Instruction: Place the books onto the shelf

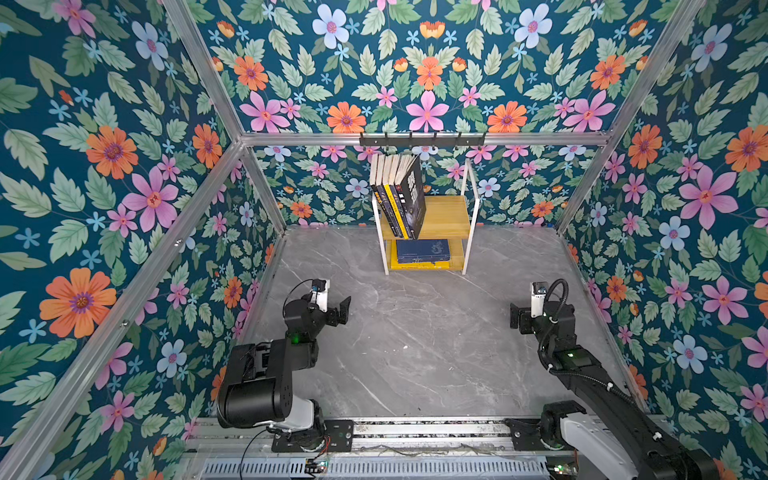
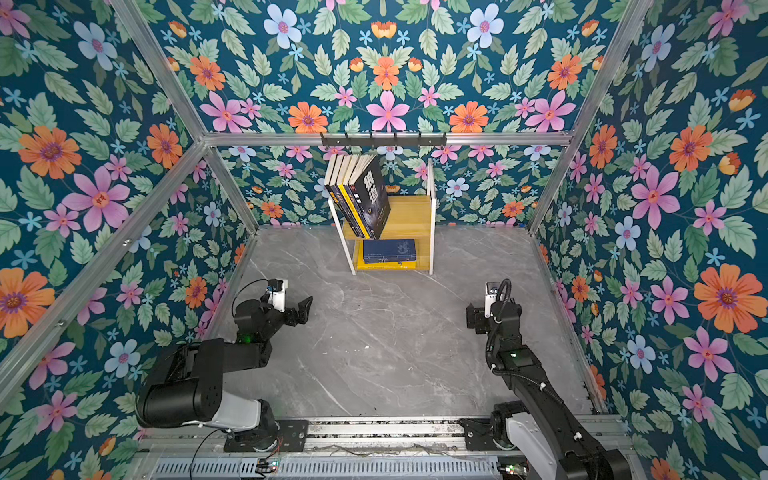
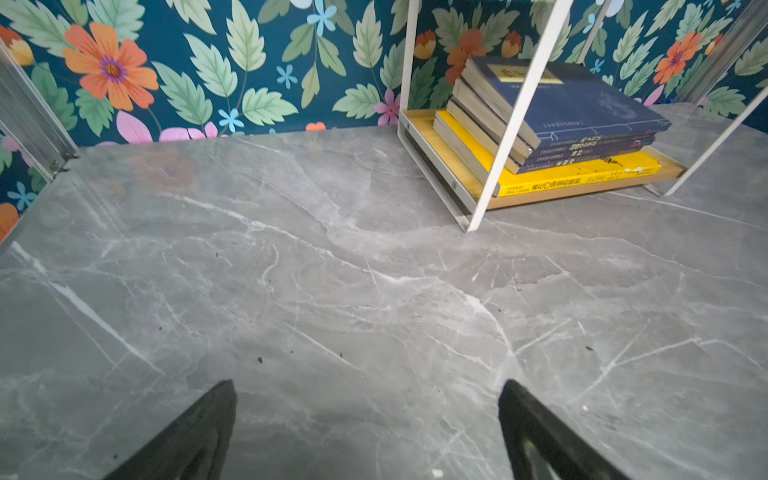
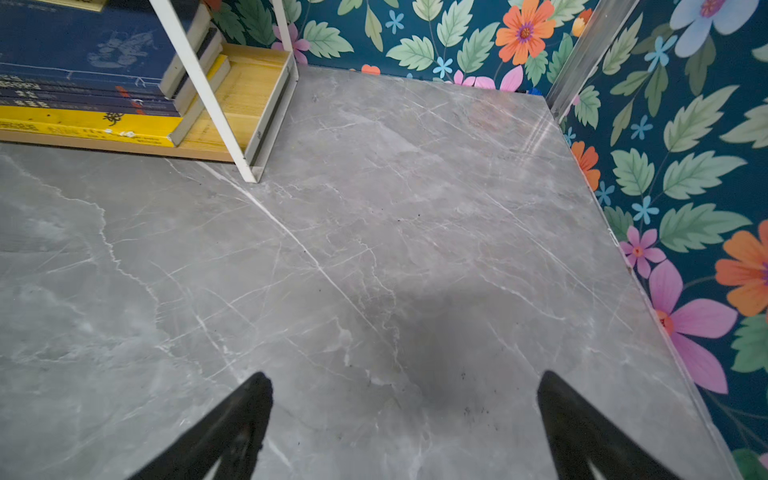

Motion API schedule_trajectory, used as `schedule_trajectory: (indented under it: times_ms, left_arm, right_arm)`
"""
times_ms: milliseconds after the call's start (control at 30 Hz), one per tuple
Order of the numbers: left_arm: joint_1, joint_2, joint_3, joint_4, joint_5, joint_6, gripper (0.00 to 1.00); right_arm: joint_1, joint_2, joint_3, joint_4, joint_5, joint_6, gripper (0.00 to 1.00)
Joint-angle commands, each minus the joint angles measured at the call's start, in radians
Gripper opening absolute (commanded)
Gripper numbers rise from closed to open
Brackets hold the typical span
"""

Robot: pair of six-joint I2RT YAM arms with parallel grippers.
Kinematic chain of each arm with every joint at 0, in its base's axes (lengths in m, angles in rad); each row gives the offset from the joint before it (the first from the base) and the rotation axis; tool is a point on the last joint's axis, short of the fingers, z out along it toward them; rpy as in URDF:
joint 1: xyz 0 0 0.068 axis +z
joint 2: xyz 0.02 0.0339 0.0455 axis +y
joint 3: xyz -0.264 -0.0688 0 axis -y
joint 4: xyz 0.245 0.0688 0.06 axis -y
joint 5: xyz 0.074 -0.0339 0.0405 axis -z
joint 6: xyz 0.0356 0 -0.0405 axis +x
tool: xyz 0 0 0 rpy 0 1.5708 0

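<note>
The shelf (image 1: pixel 448 215) (image 2: pixel 411 214) stands at the back of the table against the wall. Several books (image 1: pixel 400 193) (image 2: pixel 360 195) stand on its upper board, leaning left, a black one outermost. A flat stack of books (image 1: pixel 423 251) (image 2: pixel 389 251) lies on the lower board, navy on top and yellow at the bottom; it also shows in the wrist views (image 3: pixel 582 120) (image 4: pixel 83 62). My left gripper (image 1: pixel 341 311) (image 2: pixel 305 309) (image 3: pixel 369 388) hangs open and holds nothing, low over the table's left side. My right gripper (image 1: pixel 517 318) (image 2: pixel 471 318) (image 4: pixel 405 378) is open and holds nothing on the right side.
A black hook rail (image 1: pixel 422 139) runs along the aluminium crossbar above the shelf. Floral walls and aluminium posts (image 1: pixel 266 195) close in the grey marble table (image 1: pixel 415 340) on three sides. The arm bases sit on a rail at the front edge.
</note>
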Motion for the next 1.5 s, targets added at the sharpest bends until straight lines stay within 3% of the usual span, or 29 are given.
schedule_trajectory:
  times_ms: [0, 233, 333, 433, 833, 1100, 1267, 1467]
  left_arm:
    - [-0.001, 0.05, -0.016, 0.224, -0.052, -0.025, 1.0]
    - [-0.023, 0.085, -0.019, 0.265, -0.245, -0.073, 1.0]
    - [-0.024, 0.15, -0.064, 0.419, -0.314, -0.103, 1.0]
    - [-0.033, 0.146, -0.035, 0.351, -0.346, -0.1, 1.0]
    - [-0.053, 0.14, -0.012, 0.291, -0.375, -0.085, 1.0]
    - [-0.055, 0.14, -0.012, 0.288, -0.382, -0.084, 1.0]
    - [-0.055, 0.138, -0.01, 0.284, -0.382, -0.083, 1.0]
    - [-0.055, 0.139, -0.011, 0.286, -0.384, -0.083, 1.0]
  right_arm:
    - [-0.006, 0.029, -0.026, 0.141, 0.016, 0.057, 0.99]
    - [-0.046, 0.116, -0.09, 0.327, 0.025, 0.061, 0.99]
    - [-0.096, 0.165, -0.105, 0.403, -0.018, 0.085, 0.99]
    - [-0.115, 0.203, -0.104, 0.449, -0.018, 0.087, 0.99]
    - [-0.145, 0.441, -0.035, 0.628, -0.122, 0.102, 0.97]
    - [-0.145, 0.59, -0.098, 0.882, -0.128, 0.089, 0.97]
    - [-0.171, 0.572, -0.049, 0.752, -0.154, 0.118, 0.99]
    - [-0.178, 0.573, -0.052, 0.759, -0.166, 0.122, 0.99]
